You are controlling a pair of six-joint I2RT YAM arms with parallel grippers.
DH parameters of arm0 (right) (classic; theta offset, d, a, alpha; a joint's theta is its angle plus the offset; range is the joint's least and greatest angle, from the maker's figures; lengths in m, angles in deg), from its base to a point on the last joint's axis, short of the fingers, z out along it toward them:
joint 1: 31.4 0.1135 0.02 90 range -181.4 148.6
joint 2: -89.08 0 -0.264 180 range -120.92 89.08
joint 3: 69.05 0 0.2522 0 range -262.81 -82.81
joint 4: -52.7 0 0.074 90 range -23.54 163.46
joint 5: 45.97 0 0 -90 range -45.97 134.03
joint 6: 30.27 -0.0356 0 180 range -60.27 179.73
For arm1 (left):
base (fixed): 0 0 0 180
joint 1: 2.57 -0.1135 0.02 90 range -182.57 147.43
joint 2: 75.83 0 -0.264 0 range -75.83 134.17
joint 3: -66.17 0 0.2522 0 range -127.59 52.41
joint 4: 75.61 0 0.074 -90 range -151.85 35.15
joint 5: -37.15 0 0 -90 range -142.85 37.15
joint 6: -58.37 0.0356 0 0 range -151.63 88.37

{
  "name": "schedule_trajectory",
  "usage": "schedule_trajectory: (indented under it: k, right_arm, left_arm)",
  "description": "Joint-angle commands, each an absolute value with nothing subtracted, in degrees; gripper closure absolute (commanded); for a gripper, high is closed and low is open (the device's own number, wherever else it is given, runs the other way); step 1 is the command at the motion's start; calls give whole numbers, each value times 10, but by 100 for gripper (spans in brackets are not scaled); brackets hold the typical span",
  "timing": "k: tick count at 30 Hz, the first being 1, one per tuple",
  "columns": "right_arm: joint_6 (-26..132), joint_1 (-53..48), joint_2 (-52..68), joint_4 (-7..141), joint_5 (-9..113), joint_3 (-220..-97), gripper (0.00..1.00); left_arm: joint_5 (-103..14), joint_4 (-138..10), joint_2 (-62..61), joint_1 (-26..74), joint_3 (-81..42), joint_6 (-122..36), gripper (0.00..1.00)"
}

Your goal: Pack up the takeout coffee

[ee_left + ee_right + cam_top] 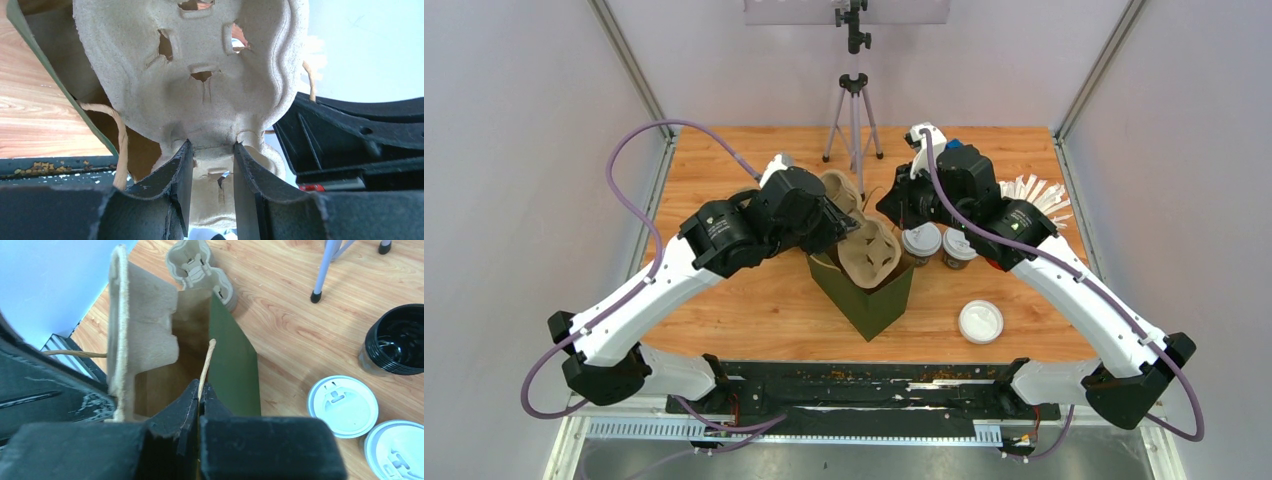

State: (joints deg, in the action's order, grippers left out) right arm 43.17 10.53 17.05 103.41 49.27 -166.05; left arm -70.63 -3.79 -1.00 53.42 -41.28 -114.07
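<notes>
Right against the left wrist camera, your left gripper is grasping the cup carrier by its narrow middle bridge. One finger is pressing on each side, and the pulp wells are fanning away toward 12 o'clock. Seen from above, that carrier is sitting tilted in the mouth of the green bag, not yet lying flat inside. Your right gripper is clenched on the bag's twine handle, and it seems to be holding the mouth open from the 2 o'clock side.

The two coffee cups are standing upright with their lids on, side by side on the desk. In the top view they are just beside the bag, at its 2 o'clock. Both are outside the bag and outside the carrier. They are sitting close to your right gripper and well apart from the left one, which has the bag between it and them.

So the coming move is turning on this: the cups are lying on the right arm's side of the bag, but that arm is occupied with the handle. I'd judge you are needing to seat the carrier first, wells up, and then free the right gripper for the cups. The loose lid at 4 o'clock is not part of the load.
</notes>
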Motion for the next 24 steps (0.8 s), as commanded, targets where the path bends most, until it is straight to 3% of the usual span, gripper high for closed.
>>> schedule_trajectory:
  k: [1, 13, 24]
  right_arm:
    - [451, 107, 184, 1011, 456, -1658, 100]
    - [472, 107, 169, 1013, 416, -1678, 100]
    - [489, 107, 164, 983, 455, -1677, 100]
  left_arm:
    - [-749, -7, -12, 546, -449, -1171, 74]
    - [-745, -29, -35, 548, -419, -1174, 74]
    - [-744, -16, 0, 548, -418, -1200, 72]
